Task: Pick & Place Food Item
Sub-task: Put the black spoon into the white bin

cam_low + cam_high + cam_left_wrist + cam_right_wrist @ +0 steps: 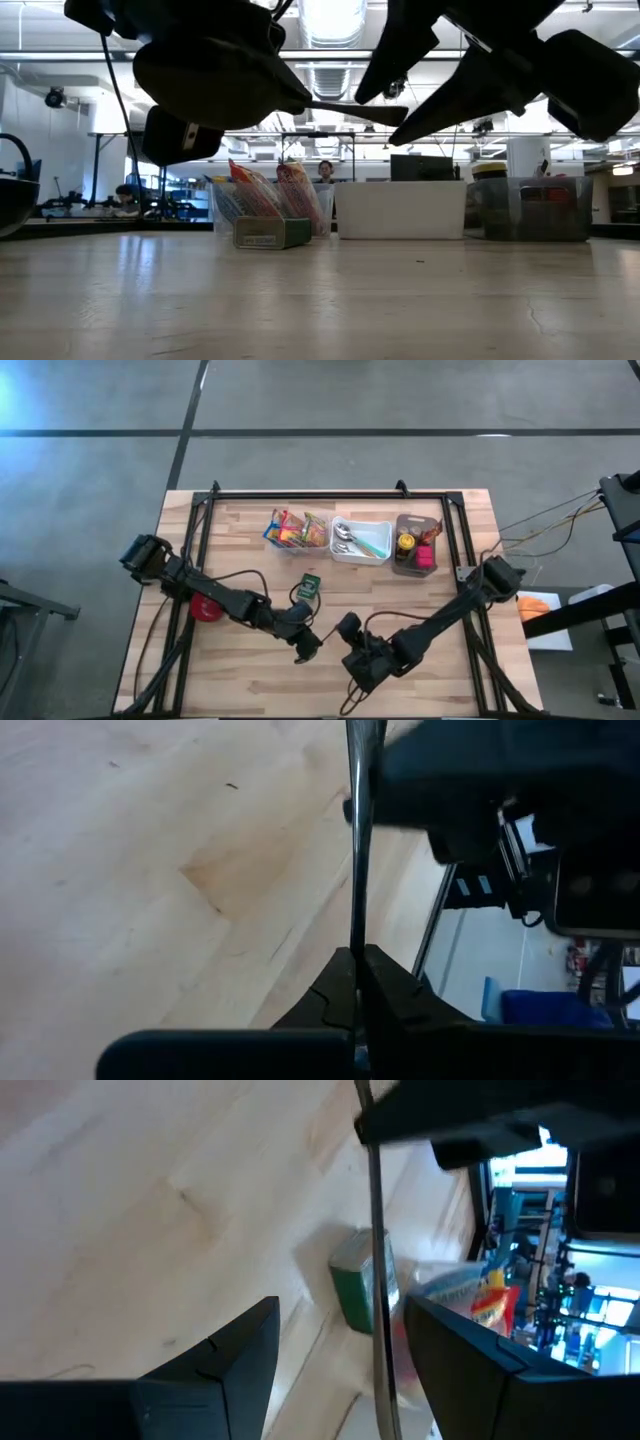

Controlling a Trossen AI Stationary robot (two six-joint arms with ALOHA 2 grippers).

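The left gripper (pixel 306 651) is clamped on a thin metal utensil (pixel 357 850) — its end not visible — whose shaft runs straight out from between the closed fingers. The right gripper (pixel 349 630) hovers just beside it with its fingers apart and empty.

The food item, a small green packet (pixel 309 586), lies on the table (pixel 440 670) beyond both sets of fingertips, untouched.

I judge that the open fingers should straddle the utensil's shaft squarely before closing.

Counted: one packet, three bins (pixel 361 541), two arms.
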